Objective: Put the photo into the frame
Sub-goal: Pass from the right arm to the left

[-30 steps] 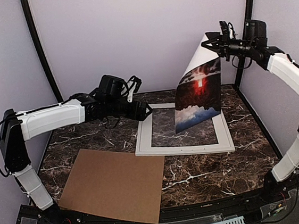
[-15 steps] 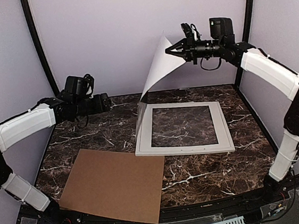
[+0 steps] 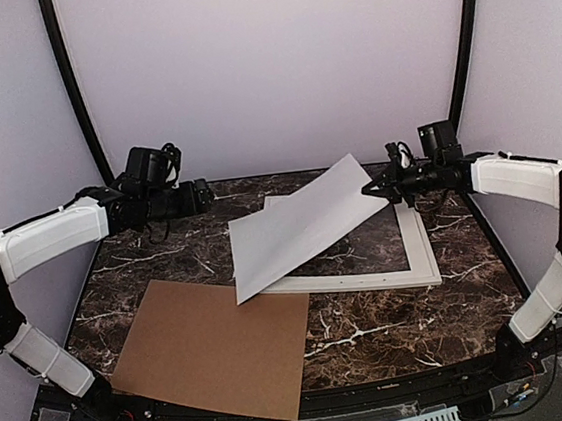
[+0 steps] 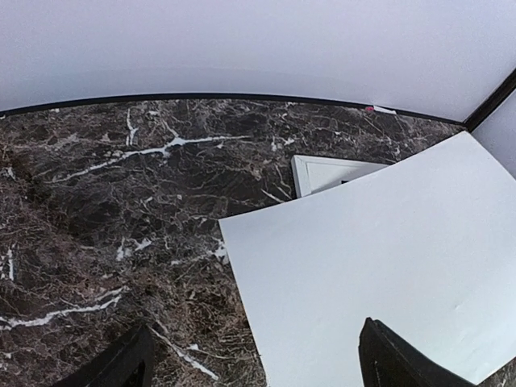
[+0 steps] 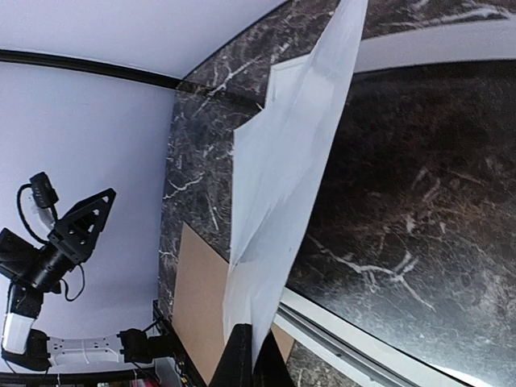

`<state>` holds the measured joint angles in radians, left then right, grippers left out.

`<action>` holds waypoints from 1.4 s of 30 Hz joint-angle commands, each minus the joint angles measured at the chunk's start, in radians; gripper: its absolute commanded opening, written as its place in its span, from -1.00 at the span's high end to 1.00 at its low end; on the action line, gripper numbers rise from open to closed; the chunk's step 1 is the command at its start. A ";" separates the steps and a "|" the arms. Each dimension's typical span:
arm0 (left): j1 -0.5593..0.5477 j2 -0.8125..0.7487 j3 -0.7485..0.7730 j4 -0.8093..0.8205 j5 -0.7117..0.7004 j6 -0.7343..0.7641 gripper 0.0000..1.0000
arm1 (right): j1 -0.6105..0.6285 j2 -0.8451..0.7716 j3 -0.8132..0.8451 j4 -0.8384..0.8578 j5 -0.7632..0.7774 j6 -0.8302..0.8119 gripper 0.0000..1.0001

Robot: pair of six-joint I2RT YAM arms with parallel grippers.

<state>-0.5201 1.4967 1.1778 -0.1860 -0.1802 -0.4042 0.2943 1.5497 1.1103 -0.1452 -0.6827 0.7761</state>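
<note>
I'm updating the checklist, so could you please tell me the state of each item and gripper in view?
photo: white side up, slanting over the frame, one corner pinched by the right gripper.
frame: flat on the table, empty, partly covered.
cardboard sheet: flat on the table, nothing touching it.
left gripper: open, empty.
right gripper: shut on the photo.

- Your right gripper has dropped from high at the back but is still well above the frame.
- The photo pinched in it hung picture-out before. It now slants away from it, white back up, across the frame.
- Your left gripper has pulled back from the frame and spread wider.
</note>
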 commanded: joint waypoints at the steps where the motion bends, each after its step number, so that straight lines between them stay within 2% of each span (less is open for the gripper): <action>1: -0.023 0.019 -0.038 0.058 0.089 0.032 -0.82 | 0.005 -0.017 -0.094 0.070 0.079 -0.037 1.00; 5: -0.121 0.057 -0.048 0.132 0.080 0.152 -0.83 | 0.006 -0.018 -0.170 0.133 0.088 0.018 1.00; 12: -0.341 0.154 -0.037 0.260 0.098 0.384 -0.86 | 0.015 -0.002 -0.184 0.141 0.091 0.090 1.00; 21: -0.527 0.377 0.124 0.301 0.036 0.608 -0.88 | 0.035 0.045 -0.182 0.226 0.034 0.179 1.00; 31: -0.570 0.596 0.305 0.292 -0.213 0.687 -0.83 | 0.045 0.042 -0.188 0.246 0.012 0.203 1.00; 36: -0.571 0.641 0.347 0.315 -0.306 0.697 -0.63 | 0.043 0.055 -0.196 0.251 0.012 0.200 1.00; 39: -0.571 0.642 0.349 0.319 -0.323 0.705 -0.52 | 0.045 0.064 -0.201 0.256 0.012 0.198 1.00; 42: -0.571 0.640 0.346 0.313 -0.321 0.710 -0.32 | 0.044 0.072 -0.199 0.256 0.012 0.197 1.00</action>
<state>-1.0904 2.1540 1.4990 0.1043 -0.4583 0.2867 0.3332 1.6062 0.9218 0.0750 -0.6582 0.9707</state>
